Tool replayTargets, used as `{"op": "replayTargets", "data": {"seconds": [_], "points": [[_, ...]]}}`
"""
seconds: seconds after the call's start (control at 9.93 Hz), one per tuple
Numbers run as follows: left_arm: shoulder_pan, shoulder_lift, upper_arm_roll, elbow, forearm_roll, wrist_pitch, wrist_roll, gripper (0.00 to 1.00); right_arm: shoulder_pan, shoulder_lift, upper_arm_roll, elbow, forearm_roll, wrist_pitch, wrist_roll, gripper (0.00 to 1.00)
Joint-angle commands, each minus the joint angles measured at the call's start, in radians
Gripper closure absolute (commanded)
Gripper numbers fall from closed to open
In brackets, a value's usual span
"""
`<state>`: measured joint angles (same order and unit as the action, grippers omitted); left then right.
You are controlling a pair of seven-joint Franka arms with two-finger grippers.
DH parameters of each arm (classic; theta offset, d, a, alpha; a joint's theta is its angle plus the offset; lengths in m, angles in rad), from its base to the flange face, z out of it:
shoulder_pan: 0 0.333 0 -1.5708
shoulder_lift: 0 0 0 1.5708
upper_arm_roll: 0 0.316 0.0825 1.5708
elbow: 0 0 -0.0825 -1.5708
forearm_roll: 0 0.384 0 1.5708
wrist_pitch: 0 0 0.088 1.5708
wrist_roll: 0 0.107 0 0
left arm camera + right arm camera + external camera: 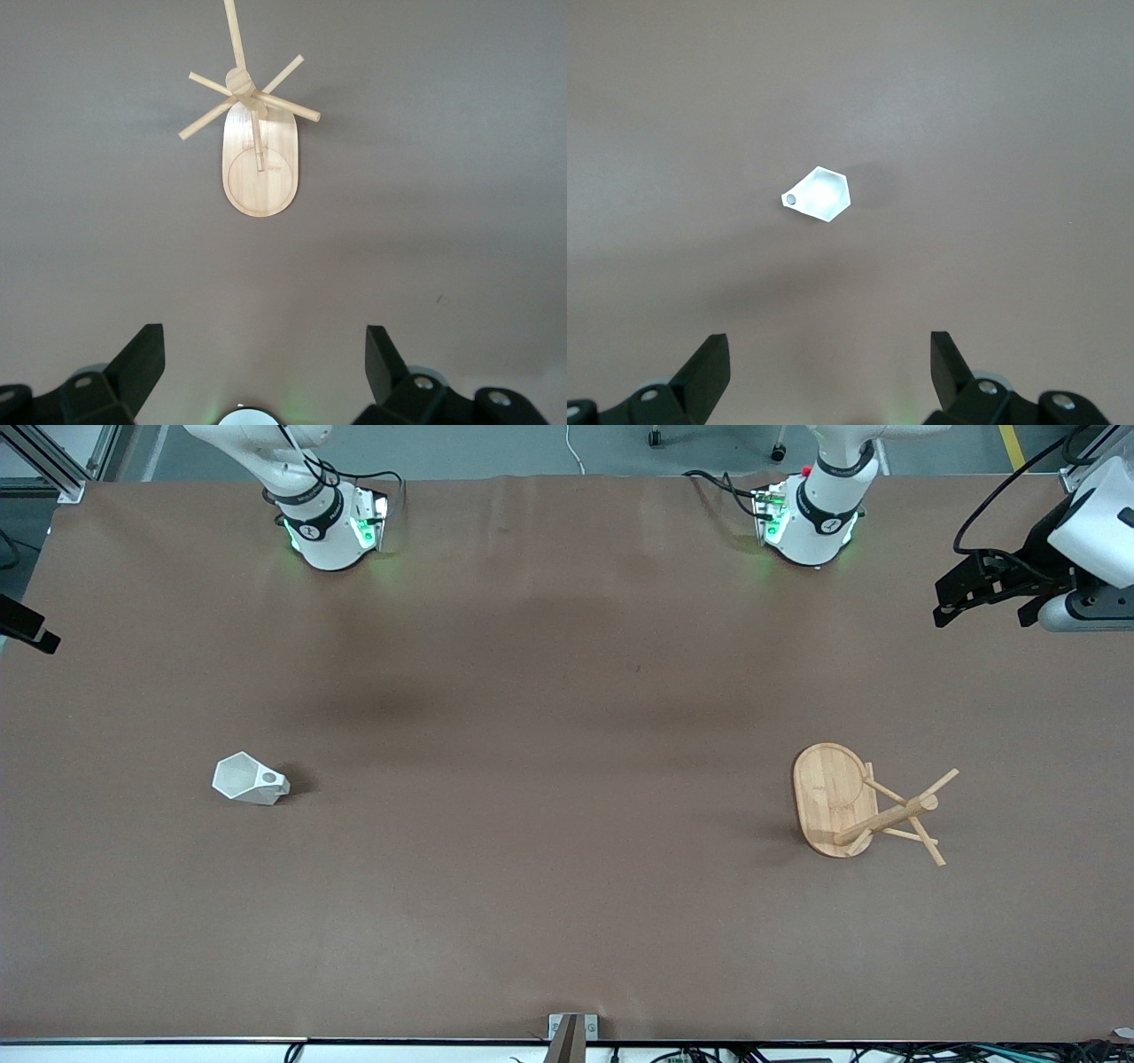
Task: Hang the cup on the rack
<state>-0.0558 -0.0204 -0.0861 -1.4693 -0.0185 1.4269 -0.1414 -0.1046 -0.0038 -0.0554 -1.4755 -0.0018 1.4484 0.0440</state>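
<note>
Most of both arms was cut off in the front view: the right gripper [829, 372] showed there only as a dark sliver at the frame edge, and the left gripper [961, 598] only as a black block at the left arm's end. Each wrist view caught just the tips of its own fingers. Whether the cup [250, 779] stood upright or lay tipped could not be settled; its hexagonal mouth faced the right wrist camera.

The brown table [549, 886] had wide bare room around both objects, and neither sat close to an edge.

The right gripper hung high over the table with its fingers [709, 363] spread wide and gripping nothing; the cup lay well below and ahead of it, centred between the fingers' lines, its pierced tab pointing sideways. The left gripper also waited high with its fingers [142, 359] spread and unloaded. The rack [855, 802] sat well below and ahead of it at the left arm's end, far from the cup, on its oval base with the pegs fanning from the post.
</note>
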Motion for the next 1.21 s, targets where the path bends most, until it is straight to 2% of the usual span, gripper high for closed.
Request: {"op": "replayTargets", "data": {"seconds": [0.0, 0.5, 0.6, 0.81, 0.91, 1.11], "points": [[-0.003, 0.008, -0.001, -0.028, 0.012, 0.001, 0.013, 0.00, -0.001, -0.021, 0.002, -0.017, -0.018, 0.007, -0.010, 0.00], [-0.001, 0.011, -0.001, -0.028, 0.012, 0.007, 0.011, 0.00, -0.001, -0.013, 0.002, -0.020, -0.011, -0.003, -0.010, 0.00], [-0.001, 0.013, -0.001, -0.028, 0.012, 0.009, 0.013, 0.00, 0.008, 0.019, 0.002, -0.023, -0.010, 0.004, -0.012, 0.00], [0.001, 0.013, -0.001, -0.029, 0.012, 0.009, 0.011, 0.00, 0.022, 0.150, 0.003, -0.037, -0.009, 0.087, -0.019, 0.00], [0.002, 0.014, -0.001, -0.029, 0.011, 0.017, 0.011, 0.00, 0.022, 0.186, 0.003, -0.073, -0.004, 0.162, -0.047, 0.00], [0.004, 0.014, 0.000, -0.032, 0.011, 0.018, 0.011, 0.00, 0.014, 0.199, 0.003, -0.251, -0.004, 0.362, -0.078, 0.00]]}}
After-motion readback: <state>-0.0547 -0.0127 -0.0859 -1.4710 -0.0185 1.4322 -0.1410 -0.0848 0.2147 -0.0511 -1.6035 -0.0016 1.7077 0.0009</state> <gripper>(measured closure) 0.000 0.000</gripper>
